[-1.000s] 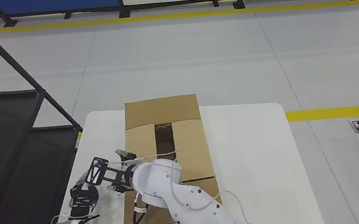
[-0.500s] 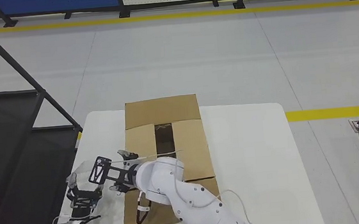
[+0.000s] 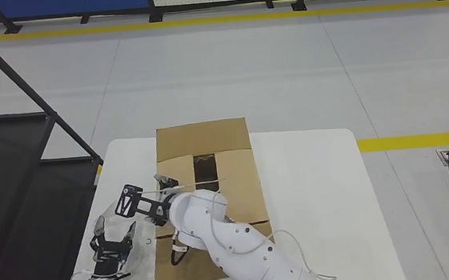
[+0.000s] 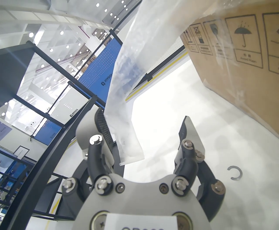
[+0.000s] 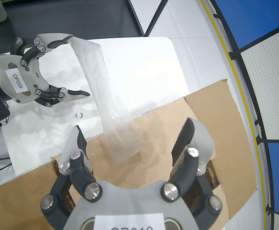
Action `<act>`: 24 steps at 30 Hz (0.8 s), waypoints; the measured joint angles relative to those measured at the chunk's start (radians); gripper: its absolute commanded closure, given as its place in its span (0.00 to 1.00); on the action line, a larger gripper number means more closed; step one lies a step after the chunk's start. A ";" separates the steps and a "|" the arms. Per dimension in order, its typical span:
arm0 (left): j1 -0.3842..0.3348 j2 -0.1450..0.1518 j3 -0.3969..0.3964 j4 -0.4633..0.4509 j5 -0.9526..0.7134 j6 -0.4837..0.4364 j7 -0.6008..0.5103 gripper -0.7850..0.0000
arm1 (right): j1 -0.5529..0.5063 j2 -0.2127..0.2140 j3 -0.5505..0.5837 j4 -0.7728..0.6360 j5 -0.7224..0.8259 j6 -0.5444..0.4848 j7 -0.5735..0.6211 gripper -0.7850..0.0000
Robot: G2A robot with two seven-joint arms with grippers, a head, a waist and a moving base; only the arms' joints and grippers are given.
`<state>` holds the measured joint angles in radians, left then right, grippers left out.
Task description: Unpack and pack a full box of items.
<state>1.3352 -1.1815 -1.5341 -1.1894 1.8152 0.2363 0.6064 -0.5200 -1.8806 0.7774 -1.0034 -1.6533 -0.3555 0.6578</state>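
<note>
Beside box [image 3: 203,144], clear bag [image 4: 122,98] against left claw [image 4: 143,116]

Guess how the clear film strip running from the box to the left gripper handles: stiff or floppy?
Probably floppy: the film strip curves and twists between the box and the left gripper. Likely very light and clingy: it hangs on one finger though the jaws stand open. It may crumple rather than slide if pushed.

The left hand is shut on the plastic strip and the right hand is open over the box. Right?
No: the left wrist view shows the left hand open, the plastic strip only lying against one finger. The right hand is open over the box.
</note>
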 measured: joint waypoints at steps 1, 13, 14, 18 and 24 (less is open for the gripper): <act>0.001 0.000 0.001 -0.001 0.000 0.000 -0.001 0.15 | -0.002 0.000 0.000 -0.001 0.000 0.001 -0.002 0.00; 0.003 -0.002 0.003 -0.020 0.017 -0.003 -0.011 0.14 | -0.008 -0.018 -0.070 0.032 -0.100 0.041 -0.065 0.00; 0.004 -0.002 0.002 -0.021 0.018 -0.004 -0.012 0.14 | -0.001 -0.024 -0.079 0.046 -0.104 0.043 -0.065 0.00; 0.005 -0.002 0.001 -0.024 0.017 -0.008 -0.011 0.14 | 0.030 -0.044 -0.107 0.094 -0.115 0.052 -0.057 0.02; 0.008 -0.003 0.000 -0.030 0.017 -0.016 -0.005 0.13 | 0.079 -0.081 -0.140 0.171 -0.106 0.054 -0.037 0.25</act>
<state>1.3428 -1.1845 -1.5338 -1.2189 1.8326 0.2199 0.6013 -0.4414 -1.9614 0.6377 -0.8328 -1.7595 -0.3013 0.6212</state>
